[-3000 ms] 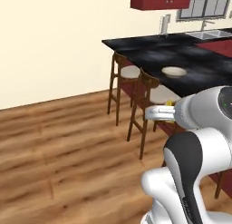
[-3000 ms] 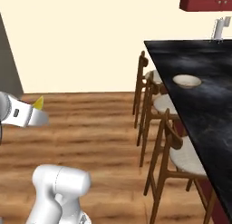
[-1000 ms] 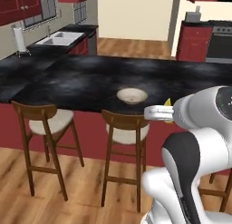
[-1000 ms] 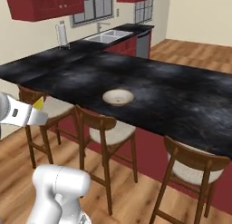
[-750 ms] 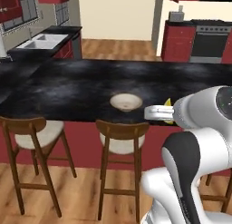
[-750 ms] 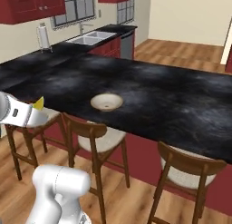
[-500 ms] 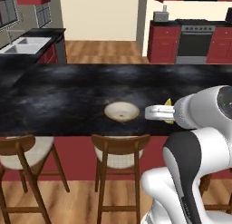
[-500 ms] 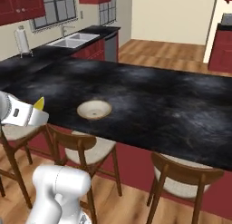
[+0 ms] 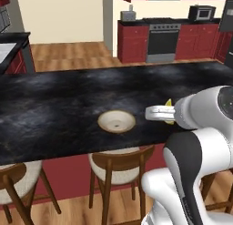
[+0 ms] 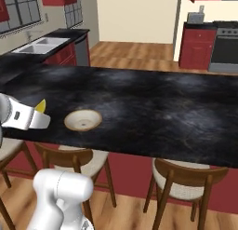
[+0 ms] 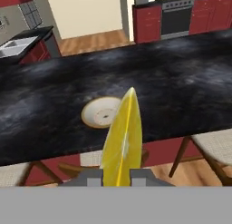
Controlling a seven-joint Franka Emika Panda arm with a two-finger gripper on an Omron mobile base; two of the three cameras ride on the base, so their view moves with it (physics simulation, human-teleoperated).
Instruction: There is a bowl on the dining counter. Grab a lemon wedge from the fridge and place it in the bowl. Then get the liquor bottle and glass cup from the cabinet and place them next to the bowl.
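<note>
The cream bowl (image 9: 117,120) (image 10: 83,119) (image 11: 102,113) with a tan rim sits near the front edge of the black dining counter (image 9: 68,94) (image 10: 153,103) (image 11: 181,78). My gripper (image 9: 159,113) (image 10: 42,117) (image 11: 118,175) is shut on the yellow lemon wedge (image 9: 169,104) (image 10: 41,104) (image 11: 123,137). It hovers at the counter's front edge, right of the bowl in the left base view and left of it in the right base view. In the hand view the wedge stands upright in front of the bowl.
Wooden stools (image 9: 119,162) (image 10: 183,178) stand under the counter's front edge. Red base cabinets and an oven (image 9: 159,44) (image 10: 224,47) line the far wall. A sink (image 10: 37,46) sits on the kitchen unit at the left, with wood floor beyond the counter.
The whole scene has shifted as the base drove along the counter; the bowl now lies closer to the gripper. The lemon wedge stays held in the shut gripper.
</note>
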